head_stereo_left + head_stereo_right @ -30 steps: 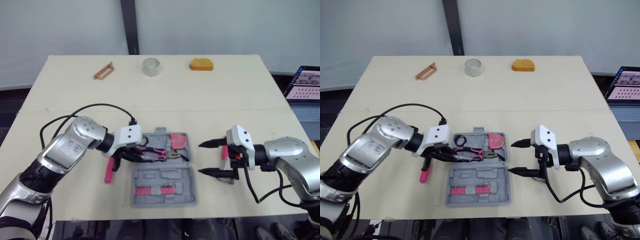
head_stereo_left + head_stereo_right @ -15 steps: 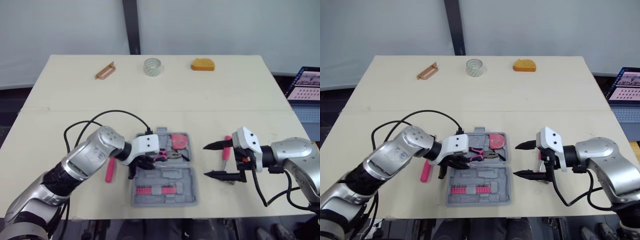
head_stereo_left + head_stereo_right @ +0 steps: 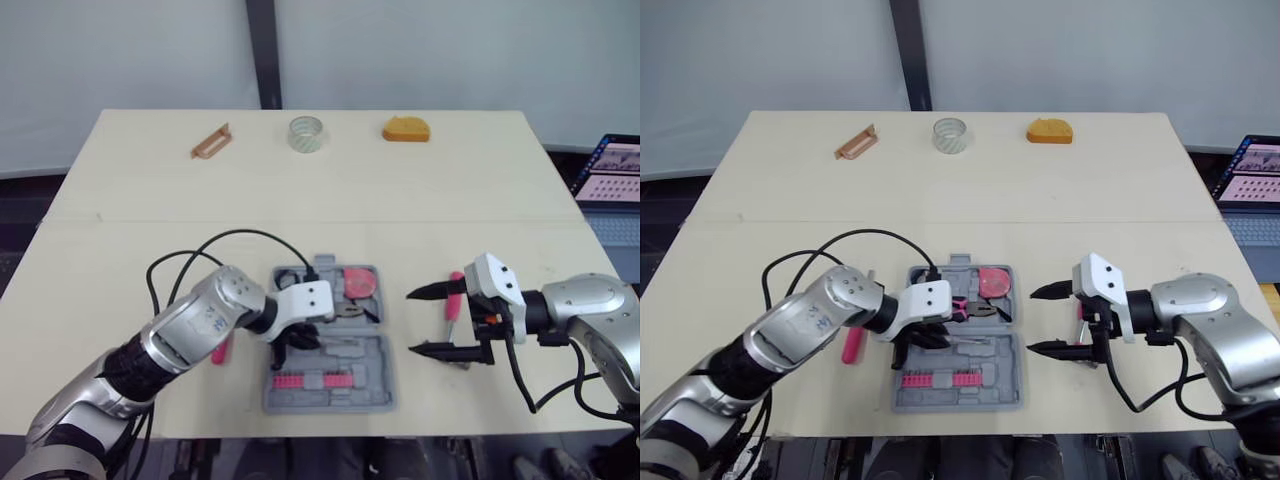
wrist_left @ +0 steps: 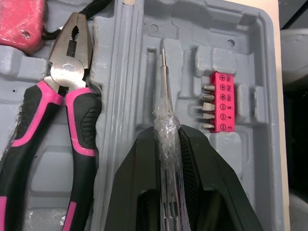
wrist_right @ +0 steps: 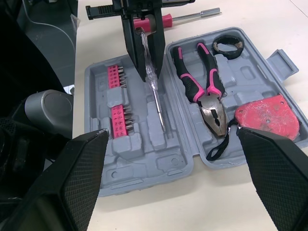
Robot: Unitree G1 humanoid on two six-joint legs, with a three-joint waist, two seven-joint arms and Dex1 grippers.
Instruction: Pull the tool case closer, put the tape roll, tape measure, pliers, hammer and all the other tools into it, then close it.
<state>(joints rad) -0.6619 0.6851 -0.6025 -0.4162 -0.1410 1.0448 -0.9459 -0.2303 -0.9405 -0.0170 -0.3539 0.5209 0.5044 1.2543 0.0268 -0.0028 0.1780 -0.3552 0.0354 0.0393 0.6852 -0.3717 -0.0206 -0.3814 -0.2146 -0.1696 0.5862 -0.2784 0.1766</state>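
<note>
The grey tool case (image 3: 372, 392) lies open mid-table. Its far half holds pink-handled pliers (image 4: 62, 110), a red tape measure (image 3: 357, 282) and a black tape roll (image 5: 227, 44). Pink bit strips (image 3: 310, 380) sit in the near half. My left gripper (image 3: 290, 345) is shut on a thin clear-handled screwdriver (image 4: 166, 125), held low over a slot in the near half. To the right of the case, my right gripper (image 3: 432, 322) stands open and empty, with a pink-handled tool (image 3: 453, 300) on the table just behind it. A clear tape roll (image 3: 304, 133) and an orange sponge-like block (image 3: 405, 129) lie at the far edge.
A pink-handled screwdriver (image 3: 850, 345) lies on the table left of the case, under my left forearm. A brown clip-like piece (image 3: 209, 142) rests at the far left. A laptop (image 3: 610, 170) sits beyond the table's right edge. A black cable loops over my left arm.
My left gripper has swung right, from the pliers at the case's left edge to over its near half. The right gripper drew back a little to the right, then stayed.
</note>
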